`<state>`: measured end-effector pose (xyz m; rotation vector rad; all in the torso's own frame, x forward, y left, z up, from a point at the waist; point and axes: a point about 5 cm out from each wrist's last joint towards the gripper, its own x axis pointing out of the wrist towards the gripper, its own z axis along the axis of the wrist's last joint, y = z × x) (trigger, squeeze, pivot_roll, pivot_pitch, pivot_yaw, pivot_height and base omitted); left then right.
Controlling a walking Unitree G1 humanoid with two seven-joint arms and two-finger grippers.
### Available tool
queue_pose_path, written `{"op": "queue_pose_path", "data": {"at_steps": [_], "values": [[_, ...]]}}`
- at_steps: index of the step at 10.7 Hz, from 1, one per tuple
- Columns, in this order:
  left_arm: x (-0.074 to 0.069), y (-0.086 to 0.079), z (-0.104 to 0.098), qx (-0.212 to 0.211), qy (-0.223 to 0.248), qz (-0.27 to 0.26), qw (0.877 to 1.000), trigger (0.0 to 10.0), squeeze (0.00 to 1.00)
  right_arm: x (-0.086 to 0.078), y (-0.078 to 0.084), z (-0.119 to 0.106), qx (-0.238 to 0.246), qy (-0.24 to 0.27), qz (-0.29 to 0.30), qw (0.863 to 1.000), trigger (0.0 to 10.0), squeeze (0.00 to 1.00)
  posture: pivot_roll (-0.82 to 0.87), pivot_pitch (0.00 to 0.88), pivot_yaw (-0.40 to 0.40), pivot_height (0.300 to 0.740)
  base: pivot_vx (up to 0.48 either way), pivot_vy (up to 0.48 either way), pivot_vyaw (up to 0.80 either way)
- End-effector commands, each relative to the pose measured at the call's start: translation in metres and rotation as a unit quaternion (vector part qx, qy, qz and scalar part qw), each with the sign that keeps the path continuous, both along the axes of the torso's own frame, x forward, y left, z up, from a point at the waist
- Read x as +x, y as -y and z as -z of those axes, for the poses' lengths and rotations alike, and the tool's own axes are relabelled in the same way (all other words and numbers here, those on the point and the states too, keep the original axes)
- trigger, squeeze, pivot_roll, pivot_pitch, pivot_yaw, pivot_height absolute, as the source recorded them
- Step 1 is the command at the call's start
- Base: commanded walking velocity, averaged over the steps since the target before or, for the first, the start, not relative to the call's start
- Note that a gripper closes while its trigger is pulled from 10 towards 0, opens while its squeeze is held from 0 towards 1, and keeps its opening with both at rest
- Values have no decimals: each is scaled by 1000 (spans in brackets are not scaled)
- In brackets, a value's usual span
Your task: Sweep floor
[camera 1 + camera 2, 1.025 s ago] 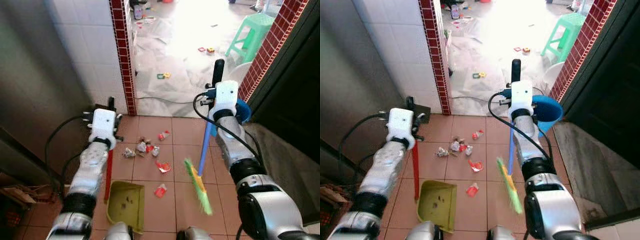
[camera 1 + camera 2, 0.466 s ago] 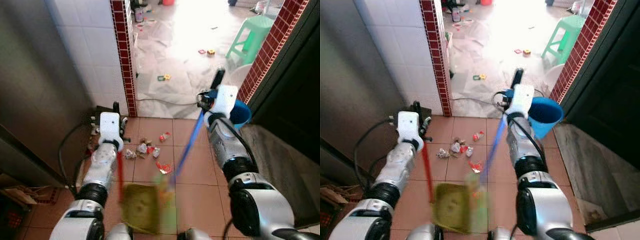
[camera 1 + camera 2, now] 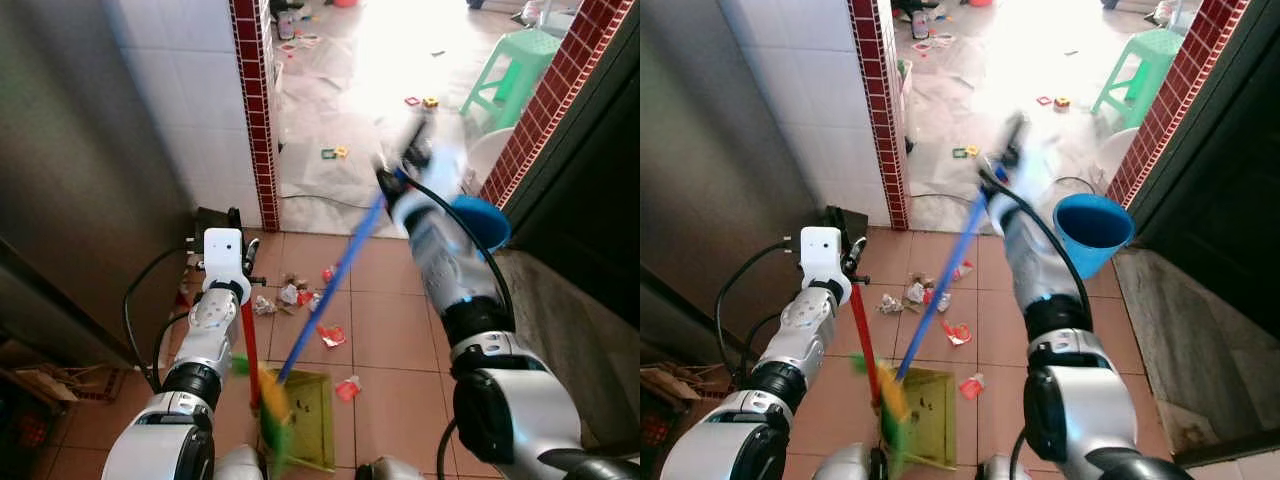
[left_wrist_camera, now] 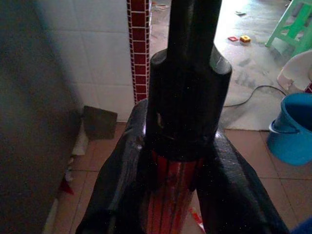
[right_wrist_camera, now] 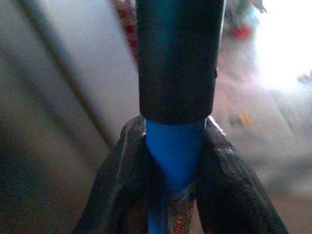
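Observation:
My right gripper, blurred by motion, is shut on the blue broom handle, which slants down to the left. The green and yellow broom head is at the left edge of the yellow-green dustpan. My left gripper is shut on the dustpan's red handle. In the wrist views the left gripper clamps the red handle and the right gripper clamps the blue one. Red and white litter scraps lie on the terracotta tiles ahead of the dustpan, one piece beside its right edge.
A blue bucket stands just right of my right arm. A white-tiled wall with a red brick-tile edge is on the left, a dark doorway on the right. Beyond lie a bright floor with more litter, a cable and a green stool.
The broom head has swept from the right across the tiles to the dustpan's left side. My right gripper swung left and forward. The dustpan shifted right.

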<state>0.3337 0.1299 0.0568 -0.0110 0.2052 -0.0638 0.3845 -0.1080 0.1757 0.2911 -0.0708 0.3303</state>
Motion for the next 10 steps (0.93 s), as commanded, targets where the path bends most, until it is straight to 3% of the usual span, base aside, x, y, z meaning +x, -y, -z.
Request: {"op": "queue_pose_path", "data": {"at_steps": [1,2,4,6,7,9,10], "values": [[-12,10,23,0,-64,22,998,10000,0,2,2,-37,-52,101,-3,994,10000,0,-54,47,-8,740,0,0,0],[-10,10,21,15,-61,23,998,10000,0,1,11,-42,-87,126,18,988,10000,0,-54,47,-8,740,0,0,0],[-7,4,14,26,-27,-4,999,10000,0,2,48,-38,-145,138,116,973,10000,0,-45,41,-9,740,0,0,0],[-12,-3,22,25,-46,-27,998,10000,0,-1,61,-24,-205,131,161,957,10000,0,-46,42,-8,740,0,0,0],[-11,-3,21,28,-47,-27,998,10000,0,-3,66,-6,-219,99,185,953,10000,0,-45,41,-6,740,0,0,0],[-12,-5,25,28,-64,-44,997,10000,0,-13,48,46,-158,-7,150,976,10000,0,-46,42,-3,740,0,0,0],[-12,-13,25,35,-65,-81,994,10000,0,-19,24,64,-109,-46,110,987,10000,0,-40,46,-3,740,0,0,0]]}}
